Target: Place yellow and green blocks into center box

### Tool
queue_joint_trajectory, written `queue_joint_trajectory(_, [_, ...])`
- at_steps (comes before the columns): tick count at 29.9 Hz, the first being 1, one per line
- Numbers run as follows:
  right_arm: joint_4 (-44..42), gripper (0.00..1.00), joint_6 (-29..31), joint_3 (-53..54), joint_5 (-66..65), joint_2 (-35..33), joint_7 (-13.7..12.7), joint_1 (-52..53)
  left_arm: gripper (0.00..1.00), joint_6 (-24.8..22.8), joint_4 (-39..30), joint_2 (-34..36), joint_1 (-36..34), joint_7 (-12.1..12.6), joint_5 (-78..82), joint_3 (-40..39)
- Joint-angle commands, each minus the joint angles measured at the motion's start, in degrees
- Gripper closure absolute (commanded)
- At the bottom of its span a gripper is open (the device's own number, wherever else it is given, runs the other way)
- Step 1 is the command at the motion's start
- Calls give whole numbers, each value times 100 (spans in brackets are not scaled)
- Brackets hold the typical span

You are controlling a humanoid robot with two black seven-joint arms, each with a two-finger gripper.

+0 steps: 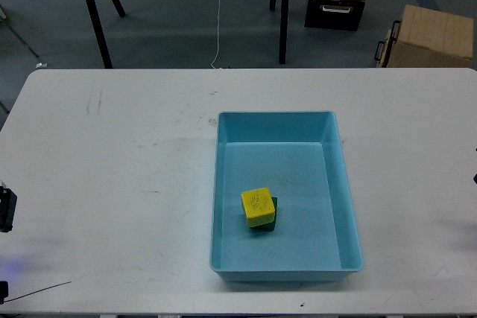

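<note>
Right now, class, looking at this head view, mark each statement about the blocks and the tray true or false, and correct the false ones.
1. The yellow block lies inside the light-blue tray. True.
2. The green block sits outside the tray on the white table. False: it is inside the tray, mostly hidden beneath the yellow block.
3. The yellow block sits on top of the green one. True.
4. A gripper is holding the yellow block. False: no gripper touches it.
5. The brown cardboard box stands on the table. False: it is on the floor beyond it.
</note>
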Motion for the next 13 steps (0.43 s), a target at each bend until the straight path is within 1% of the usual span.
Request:
queue_joint_trajectory(1, [24,0,0,52,-56,1,-2,-20,0,0,-7,-2,6,0,1,9])
queue_joint_trajectory(13, [68,0,0,60,-65,19,-1,-11,0,0,-78,33,6,0,1,9])
